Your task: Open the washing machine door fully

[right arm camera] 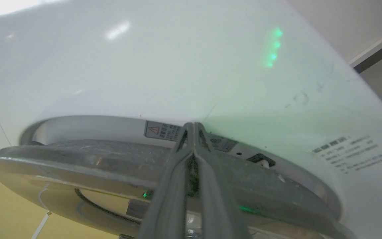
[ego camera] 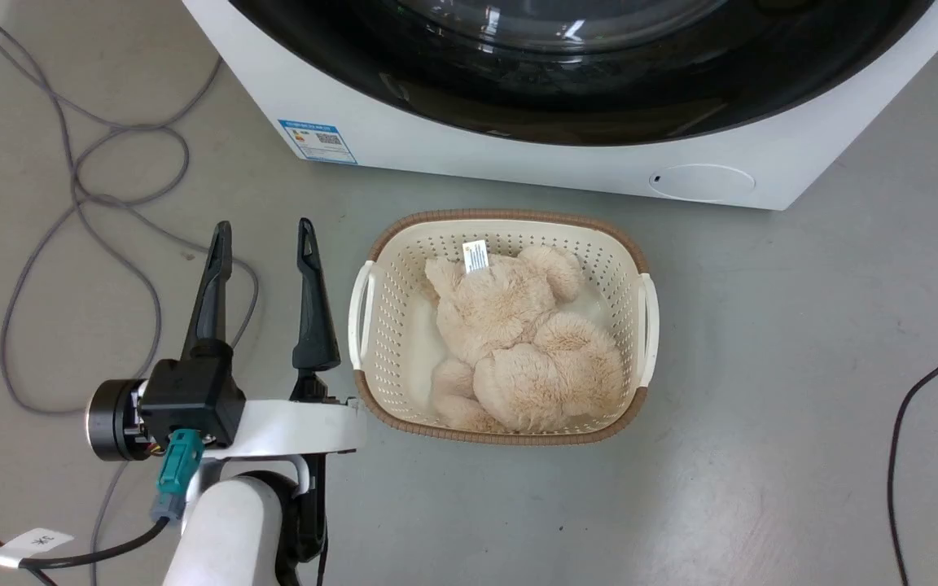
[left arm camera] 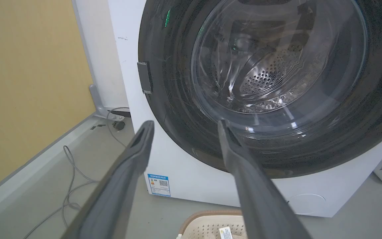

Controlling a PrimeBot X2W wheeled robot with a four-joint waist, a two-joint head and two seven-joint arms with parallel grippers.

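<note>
One narrow gap parts the washing machine door [right arm camera: 78, 154] from the washing machine [right arm camera: 177, 66], my right hand [right arm camera: 194, 126], closed, tucked behind its rim, so I should pull steadily along its swing, left hand [ego camera: 264, 230] spread wide.

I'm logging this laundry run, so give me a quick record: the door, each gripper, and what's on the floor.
door: washing machine door ajar, gap behind its rim
left gripper: open, empty, left of the basket
right gripper: shut, laid across the door's rim
floor: basket holding a plush toy, before the washing machine
</note>
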